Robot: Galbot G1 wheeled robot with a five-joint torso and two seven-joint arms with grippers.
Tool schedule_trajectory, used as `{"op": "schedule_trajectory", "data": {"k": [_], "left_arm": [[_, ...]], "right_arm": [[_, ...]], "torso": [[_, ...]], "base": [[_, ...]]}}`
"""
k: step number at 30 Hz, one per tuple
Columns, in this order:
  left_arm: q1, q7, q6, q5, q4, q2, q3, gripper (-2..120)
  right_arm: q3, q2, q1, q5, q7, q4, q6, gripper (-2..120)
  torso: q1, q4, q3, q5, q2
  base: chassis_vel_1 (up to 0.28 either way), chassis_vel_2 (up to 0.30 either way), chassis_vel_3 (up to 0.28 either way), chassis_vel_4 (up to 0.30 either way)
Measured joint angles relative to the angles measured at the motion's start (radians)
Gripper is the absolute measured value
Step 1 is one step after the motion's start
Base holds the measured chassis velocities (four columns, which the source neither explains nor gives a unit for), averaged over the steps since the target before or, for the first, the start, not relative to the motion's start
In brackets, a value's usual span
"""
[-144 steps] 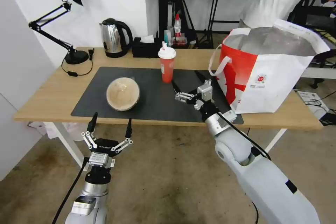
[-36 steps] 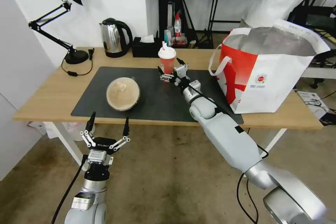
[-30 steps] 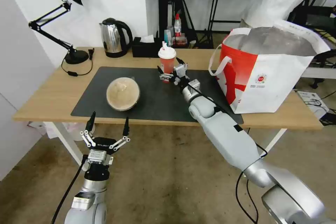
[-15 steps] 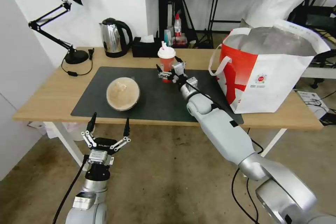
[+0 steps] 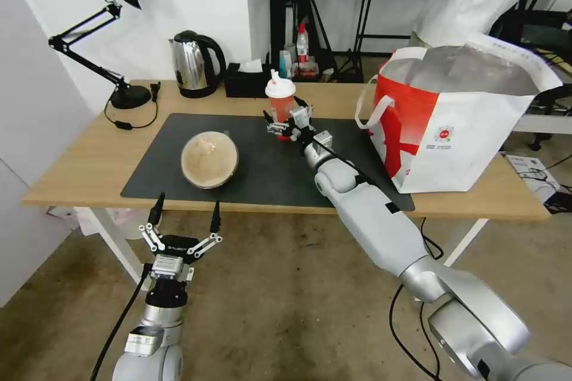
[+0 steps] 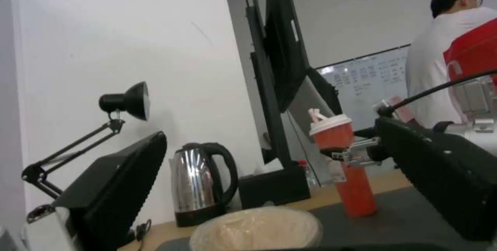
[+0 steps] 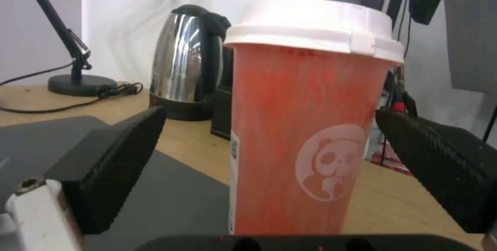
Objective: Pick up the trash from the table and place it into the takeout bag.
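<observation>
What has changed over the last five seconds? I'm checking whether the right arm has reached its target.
The right gripper has moved from the mat's near right part, beside the takeout bag, forward to the red drink cup; its open fingers now flank the cup, not closed on it. The left gripper, clear-lidded bowl and bag stayed put.

On the tabletop (image 5: 89, 161) the mat (image 5: 262, 172) carries the bowl (image 5: 209, 159) at nine o'clock and the cup (image 5: 282, 108) at twelve, with the bag (image 5: 459, 131) at three and the kettle (image 5: 194, 64) behind at eleven.
</observation>
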Motion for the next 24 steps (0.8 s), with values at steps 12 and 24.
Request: {"op": "schedule_trajectory", "data": {"k": [12, 24], "left_arm": [[0.008, 0.0, -0.004, 0.0, 0.0, 0.0, -0.006, 100], [0.011, 0.0, -0.006, 0.0, -0.004, 0.0, -0.005, 100]], "right_arm": [[0.001, 0.0, 0.0, -0.002, -0.003, -0.014, 0.005, 100], [0.026, 0.0, 0.011, -0.023, -0.004, -0.053, 0.02, 100]], "torso": [[0.0, 0.0, 0.0, 0.0, 0.0], [0.0, 0.0, 0.0, 0.0, 0.0]], "base": [[0.0, 0.0, 0.0, 0.0], [0.0, 0.0, 0.0, 0.0]]}}
